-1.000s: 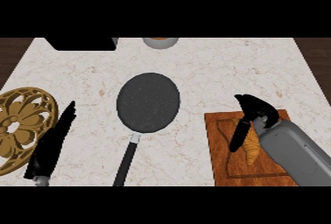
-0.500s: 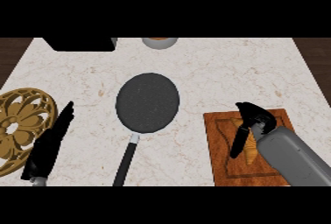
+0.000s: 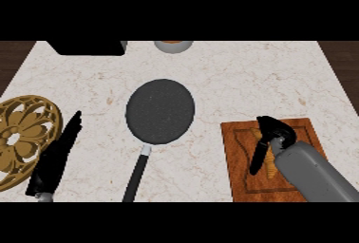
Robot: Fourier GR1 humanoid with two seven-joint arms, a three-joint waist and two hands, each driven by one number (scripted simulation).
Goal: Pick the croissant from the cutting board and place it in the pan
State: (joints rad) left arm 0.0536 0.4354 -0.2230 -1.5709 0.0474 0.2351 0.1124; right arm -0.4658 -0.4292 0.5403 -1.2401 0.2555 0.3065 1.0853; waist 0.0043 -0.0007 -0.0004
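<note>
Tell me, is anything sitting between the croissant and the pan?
No, nothing visible. The croissant lies on the cutting board under the right robot hand, and only bare counter separates the board from the pan to its left.

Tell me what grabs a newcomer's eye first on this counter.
The dark pan sits mid-counter, its handle pointing toward the near edge. At the right, the right robot hand is down on the wooden cutting board, fingers still open over the orange-brown croissant. At the left lie an ornate golden trivet and the left robot hand, flat with straight fingers, resting beside it.
</note>
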